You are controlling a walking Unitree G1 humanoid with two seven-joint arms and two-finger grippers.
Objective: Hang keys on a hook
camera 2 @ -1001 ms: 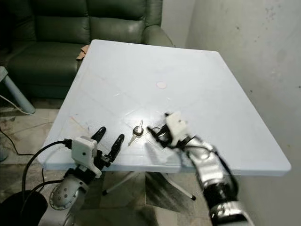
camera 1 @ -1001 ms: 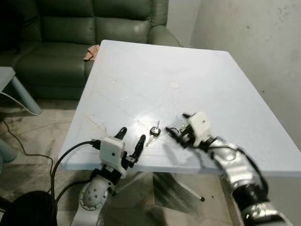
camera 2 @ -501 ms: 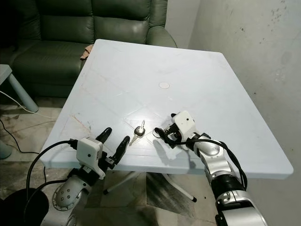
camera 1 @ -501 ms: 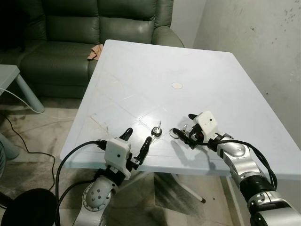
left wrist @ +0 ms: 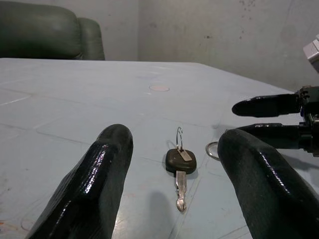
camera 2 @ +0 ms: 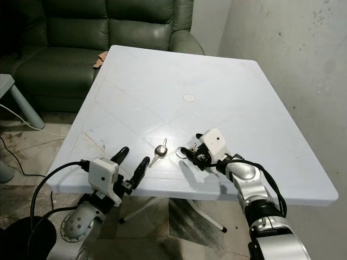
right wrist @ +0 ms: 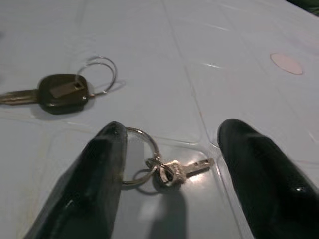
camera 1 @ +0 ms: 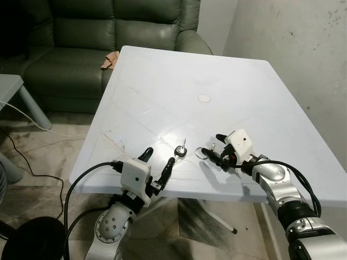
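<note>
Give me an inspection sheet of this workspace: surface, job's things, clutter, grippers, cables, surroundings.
Surface: pale blue table, scuffed, with a round cap near its middle.
Job's things: black-headed key with its own ring, lying flat near the front edge; small silver key on a ring beside it, apart from it. No hook seen.
Clutter: tan cloth at the table's far left corner.
Grippers: left gripper at the front edge, jaws open, pointing at the black-headed key; right gripper low over the table, jaws open astride the small silver key on a ring.
Cables: black cable looping from the left wrist; cord on the floor.
Surroundings: green sofa, stained wall.
</note>
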